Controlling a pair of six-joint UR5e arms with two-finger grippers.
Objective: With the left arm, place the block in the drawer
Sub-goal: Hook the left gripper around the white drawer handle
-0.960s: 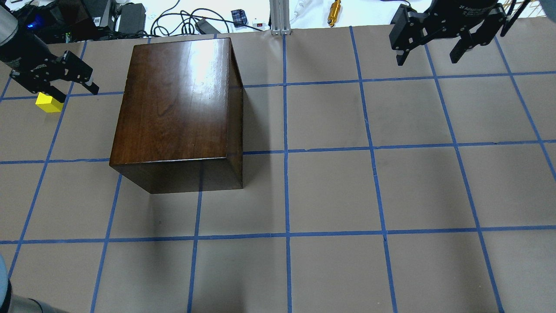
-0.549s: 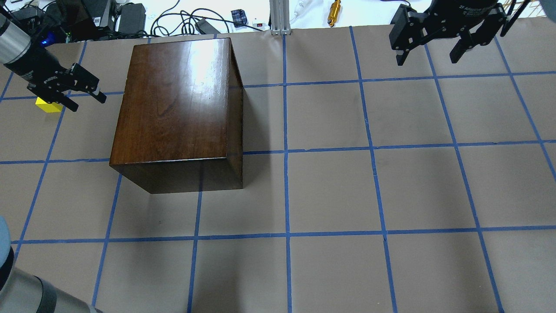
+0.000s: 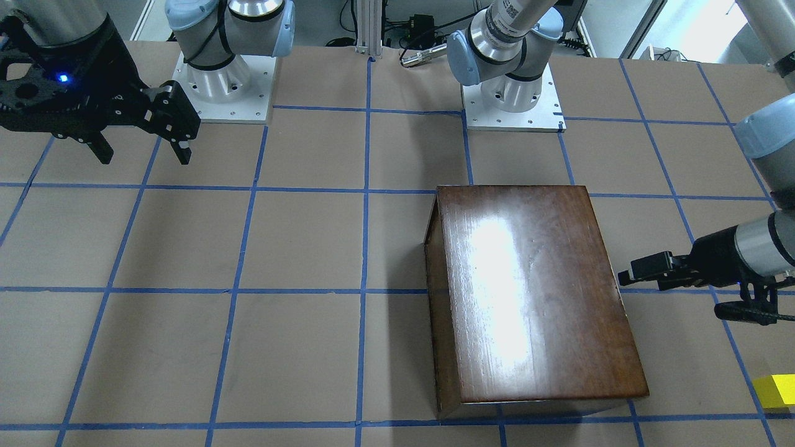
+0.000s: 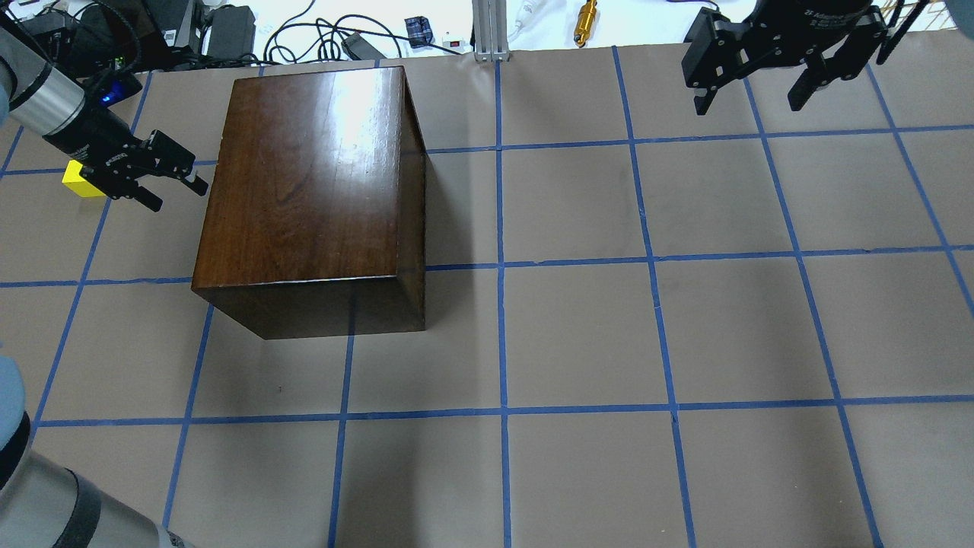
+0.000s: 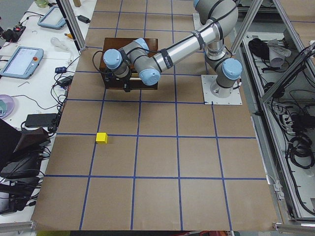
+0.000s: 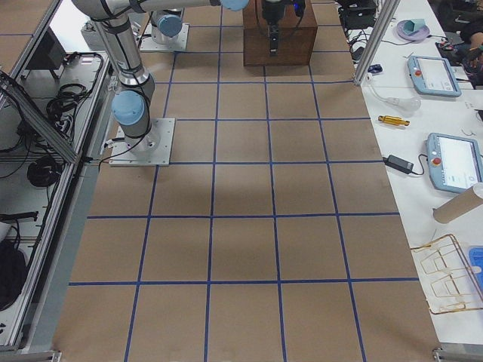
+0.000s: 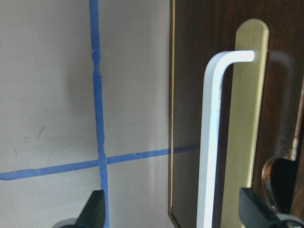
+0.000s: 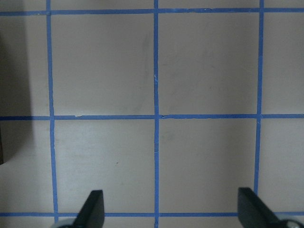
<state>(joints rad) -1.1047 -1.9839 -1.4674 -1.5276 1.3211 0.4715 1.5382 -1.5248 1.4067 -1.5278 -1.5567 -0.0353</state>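
Observation:
The yellow block [image 4: 76,183] lies on the table left of the dark wooden box [image 4: 312,175], half hidden behind my left wrist; it also shows in the front view [image 3: 776,391] and the left side view [image 5: 102,138]. The drawer is shut. Its dark front panel [image 7: 187,95] and pale handle [image 7: 209,142] fill the right part of the left wrist view. My left gripper [image 4: 177,196] is open and empty, pointing mostly down beside that face, close to it but apart. The handle lies between the fingertips [image 7: 95,211], nearer the right one. My right gripper [image 4: 753,95] is open and empty at the far right.
The table is brown paper with a blue tape grid [image 4: 502,266]. Cables and devices [image 4: 319,34] lie past its far edge. The arm bases [image 3: 509,99] stand at the robot's side.
My left gripper has moved down beside the box's left face, turning a little. The block, the box and the right arm have not moved.

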